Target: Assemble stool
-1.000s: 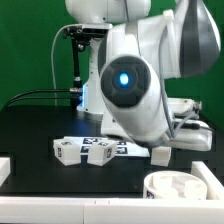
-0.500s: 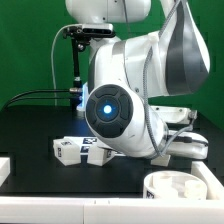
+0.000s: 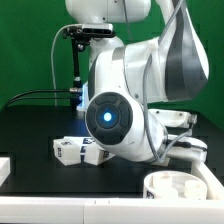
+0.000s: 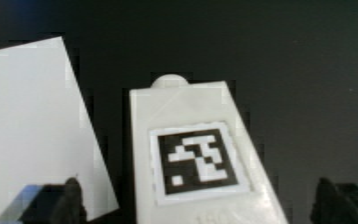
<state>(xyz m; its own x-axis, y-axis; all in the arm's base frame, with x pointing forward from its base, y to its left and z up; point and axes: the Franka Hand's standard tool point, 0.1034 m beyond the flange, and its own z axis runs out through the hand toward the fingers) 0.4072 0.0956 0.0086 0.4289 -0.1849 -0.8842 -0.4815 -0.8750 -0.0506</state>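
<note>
In the wrist view a white stool leg (image 4: 194,145) with a black-and-white tag lies lengthwise on the black table. My gripper (image 4: 199,204) is open and straddles the leg's near end. Its dark fingertips (image 4: 55,200) stand clear on either side and touch nothing. In the exterior view the round white seat (image 3: 181,187) sits at the front on the exterior view's right. Two more tagged legs (image 3: 78,151) lie side by side left of the arm. The arm's bulky body (image 3: 120,115) hides the gripper and the leg beneath it.
The marker board (image 4: 34,120) lies flat right beside the leg under the gripper. A white raised edge (image 3: 5,166) shows at the table's front on the exterior view's left. Cables and a stand (image 3: 76,60) rise behind, before a green backdrop.
The arm has swung toward the exterior view's left and lower, now covering the marker board and the single leg that showed to its right. The jaws stay wide.
</note>
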